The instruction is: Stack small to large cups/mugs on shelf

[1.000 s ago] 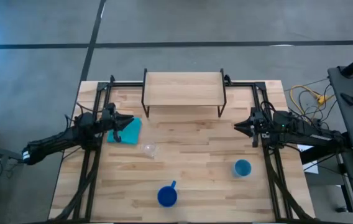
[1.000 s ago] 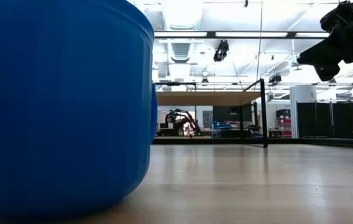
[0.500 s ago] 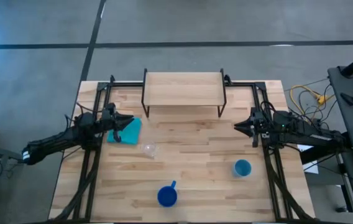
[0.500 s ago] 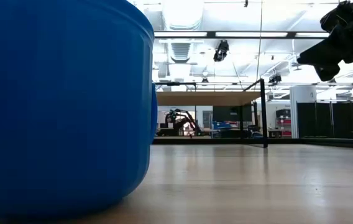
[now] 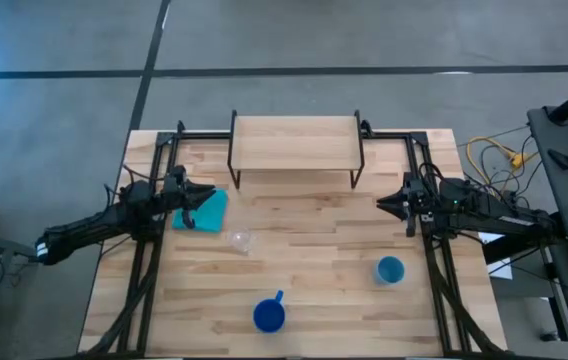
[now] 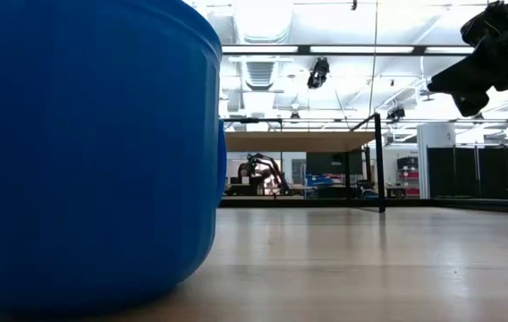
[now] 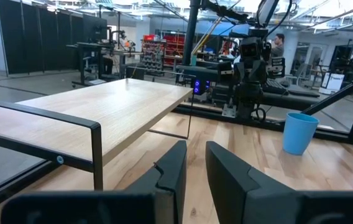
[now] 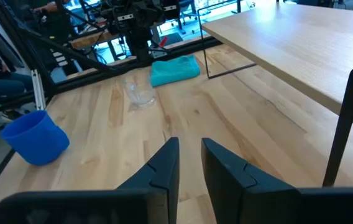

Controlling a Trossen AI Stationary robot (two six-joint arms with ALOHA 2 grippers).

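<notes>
The shelf (image 5: 295, 143) stands on thin black legs at the table's far middle. A small clear cup (image 5: 239, 240) stands upright left of centre. The dark blue mug (image 5: 269, 315), handle toward the far side, stands near the near edge and fills the left of the low view (image 6: 84, 152). The light blue cup (image 5: 390, 270) stands upright at the right. My left gripper (image 5: 207, 193) hovers slightly open above the left side, by the teal cloth. My right gripper (image 5: 383, 205) hovers slightly open above the right side, and shows in the low view (image 6: 469, 82).
A folded teal cloth (image 5: 204, 209) lies under the left gripper's tip. Black frame rails (image 5: 154, 170) run along the table's left, right and far edges. Bare wood (image 5: 314, 230) lies between the cups and the shelf. Yellow cables (image 5: 494, 155) sit off the table's right.
</notes>
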